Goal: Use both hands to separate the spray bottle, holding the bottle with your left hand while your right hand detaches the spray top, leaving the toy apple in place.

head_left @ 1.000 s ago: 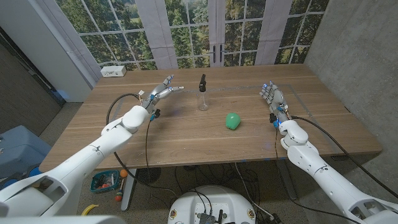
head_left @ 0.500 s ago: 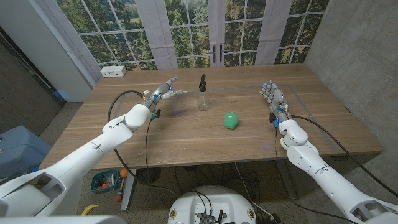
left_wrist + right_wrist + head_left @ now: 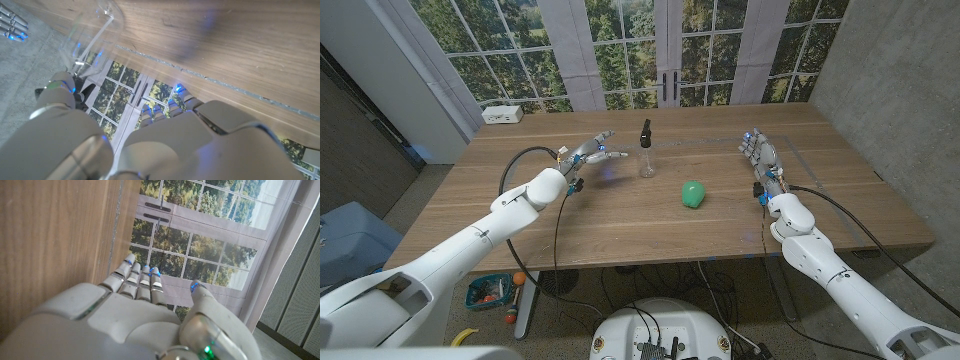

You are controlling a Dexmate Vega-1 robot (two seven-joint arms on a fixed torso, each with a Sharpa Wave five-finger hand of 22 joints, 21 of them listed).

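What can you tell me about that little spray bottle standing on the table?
The spray bottle is small, with a clear, see-through body and a black spray top, which sits in place on it. It stands upright on the wooden table, toward the far side near the middle. Nothing touches it: the left hand hovers beside it with fingers spread, and the green toy apple lies apart, nearer the robot.

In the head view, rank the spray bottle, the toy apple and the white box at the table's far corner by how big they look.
1. spray bottle, tallest in the picture
2. white box and toy apple look about alike; the box sits farther from the camera, so I won't rank those two.
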